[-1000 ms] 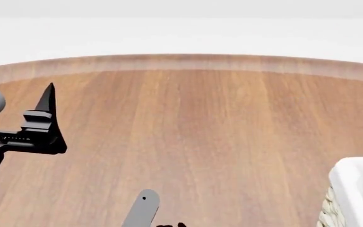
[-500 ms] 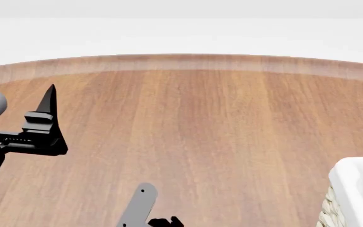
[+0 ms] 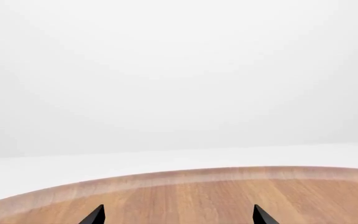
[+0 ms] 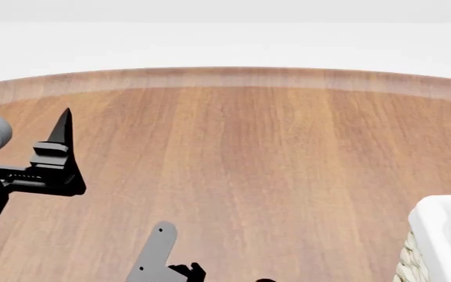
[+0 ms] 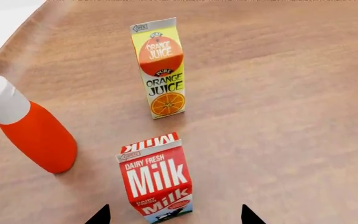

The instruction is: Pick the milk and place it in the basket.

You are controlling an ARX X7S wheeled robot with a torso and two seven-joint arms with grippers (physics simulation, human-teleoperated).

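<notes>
The milk [image 5: 156, 179] is a small gable-top carton with red upper panels and white "Milk" lettering. It stands upright on the wooden table, seen only in the right wrist view. My right gripper [image 5: 174, 217] is open, its two fingertips either side of the carton's lower part and apart from it. The basket [image 4: 445, 235], cream wicker with a white liner, shows at the lower right corner of the head view. My left gripper [image 4: 22, 111] is open and empty above the table's left side; it also shows in the left wrist view [image 3: 177, 217].
An orange juice carton [image 5: 159, 67] stands beyond the milk. A red bottle with a white cap [image 5: 33, 126] stands beside the milk. A grey link of my right arm [image 4: 153, 252] shows at the head view's lower edge. The table's curved far edge [image 4: 225, 76] lies ahead.
The grey link of my right arm has moved left and a little higher in the head view. The left gripper has barely shifted.
</notes>
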